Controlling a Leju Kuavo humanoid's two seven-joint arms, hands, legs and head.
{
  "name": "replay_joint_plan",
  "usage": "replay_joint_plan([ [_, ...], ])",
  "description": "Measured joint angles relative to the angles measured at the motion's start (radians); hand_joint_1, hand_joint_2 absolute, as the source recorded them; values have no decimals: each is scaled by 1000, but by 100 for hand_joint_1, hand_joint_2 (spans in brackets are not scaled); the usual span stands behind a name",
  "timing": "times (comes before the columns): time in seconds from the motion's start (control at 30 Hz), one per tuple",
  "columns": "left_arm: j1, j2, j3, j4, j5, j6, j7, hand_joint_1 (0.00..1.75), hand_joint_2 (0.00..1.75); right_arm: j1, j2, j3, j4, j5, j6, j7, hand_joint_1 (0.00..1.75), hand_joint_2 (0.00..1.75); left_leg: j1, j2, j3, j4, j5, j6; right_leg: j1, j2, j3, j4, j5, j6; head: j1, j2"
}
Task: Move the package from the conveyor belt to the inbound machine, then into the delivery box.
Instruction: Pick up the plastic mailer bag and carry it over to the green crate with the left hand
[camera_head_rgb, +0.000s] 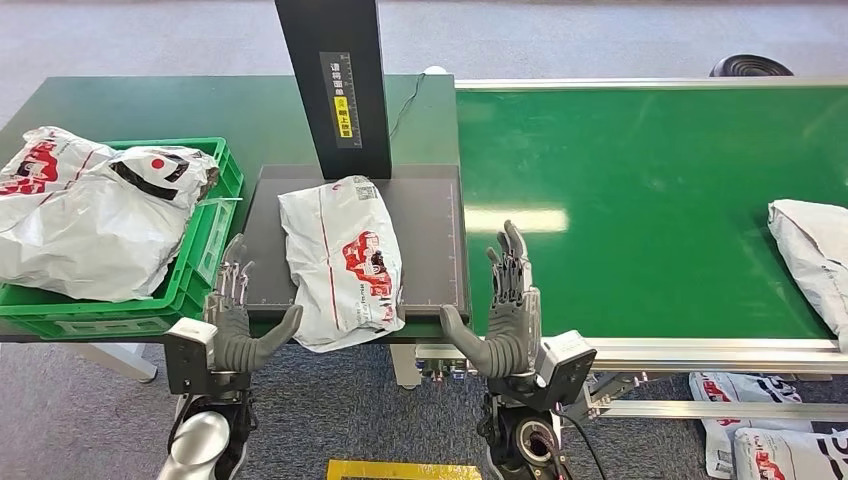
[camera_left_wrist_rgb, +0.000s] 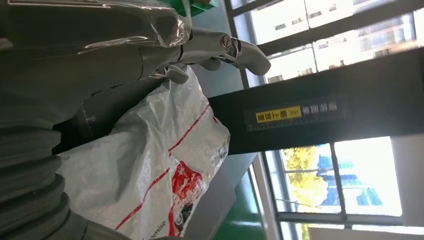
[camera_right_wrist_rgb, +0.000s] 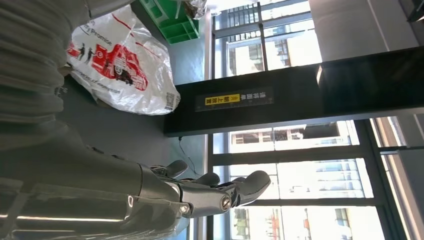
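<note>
Both hands, left (camera_head_rgb: 232, 322) and right (camera_head_rgb: 505, 318), are hovering open, fingers spread, flanking the package (camera_head_rgb: 343, 262) lying on the machine (camera_head_rgb: 432, 232).

Grey carpeted room with tall windows and dark green work surfaces.
Grey carpet floor (camera_head_rgb: 600, 40) runs across the top of the head view and again along the bottom edge; a dark green table (camera_head_rgb: 150, 105) fills the upper left; a yellow floor marking (camera_head_rgb: 400, 470) sits at bottom centre; a round black object (camera_head_rgb: 750, 67) stands at the upper right, too cut off to name; in the wrist views, large windows with dark frames (camera_right_wrist_rgb: 300, 180) let in bright daylight at the right of the frame, with yellow-leaved trees (camera_left_wrist_rgb: 305, 172) outside and a pale wall column (camera_right_wrist_rgb: 350, 25) at upper right.
</note>
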Motion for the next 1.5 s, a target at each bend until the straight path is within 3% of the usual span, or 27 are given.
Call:
replay_joint_plan([
  [0.17, -122, 81, -66, 91, -261, -57, 5, 0, 175, 23, 0, -16, -4, 10, 46, 0, 0, 175, 0, 0, 0, 0, 1, -1, 0, 0, 0, 0, 1, -1, 0, 0],
  [0.4, -431, 146, -131, 357, -401, -176, 8, 0, 175, 54, 0, -26, -29, 22, 56, 0, 0, 175, 0, 0, 0, 0, 3, -2, 0, 0, 0, 0, 3, -3, 0, 0],
  [0.6, -655, 152, -210, 563, -508, -258, 4, 0, 175, 73, 0, -45, -57, 28, 56, 0, 0, 175, 0, 0, 0, 0, 3, -2, 0, 0, 0, 0, 3, -3, 0, 0],
  [0.8, -828, 103, -288, 732, -559, -354, 40, 0, 175, 87, 4, -60, -80, 38, 58, 0, 0, 175, 0, 0, 0, 0, 3, -2, 0, 0, -1, 0, 3, -3, 0, 0],
  [1.1, -924, 9, -373, 868, -608, -451, 98, 0, 175, 94, 16, -87, -102, 46, 74, 0, 0, 175, 0, 1, -1, 0, 3, -2, 0, 1, -1, 0, 3, -3, 0, 0],
  [1.5, -921, -23, -451, 956, -641, -600, 124, 0, 175, 92, 25, -107, -104, 34, 105, 0, 0, 175, 0, 1, -1, 0, 3, -2, 0, 1, -1, 0, 3, -3, 0, 0],
])
